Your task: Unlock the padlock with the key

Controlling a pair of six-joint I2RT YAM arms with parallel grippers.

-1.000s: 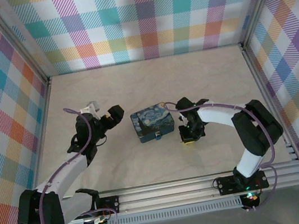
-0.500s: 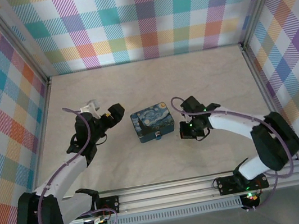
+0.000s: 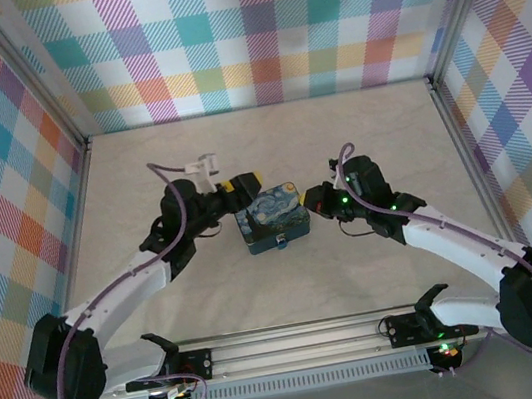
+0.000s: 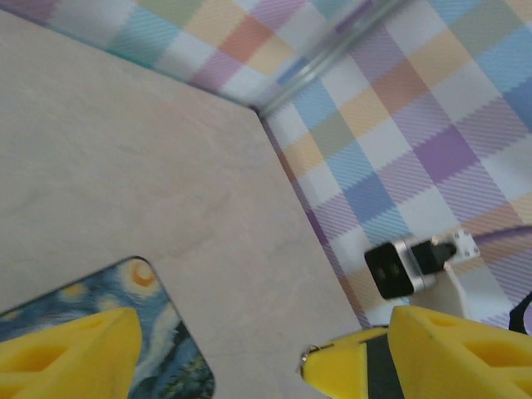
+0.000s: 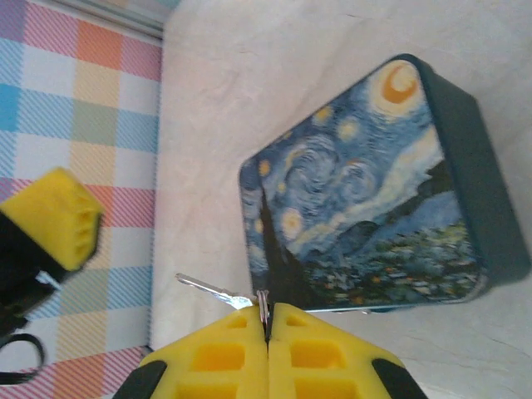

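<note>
Top external view: the padlock [image 3: 282, 243] is seen as a blue speck at the 6 o'clock edge of the tin [image 3: 271, 217]. The left gripper [image 3: 242, 184] is placed at the tin's 11 o'clock and the right gripper [image 3: 319, 202] at its 3 o'clock. In the right wrist view, the right fingers [image 5: 224, 349] are pressed together on the key [image 5: 209, 288], which juts toward 10 o'clock. In the left wrist view, the left fingers [image 4: 71, 353] are spread wide, with nothing gripped.
</note>
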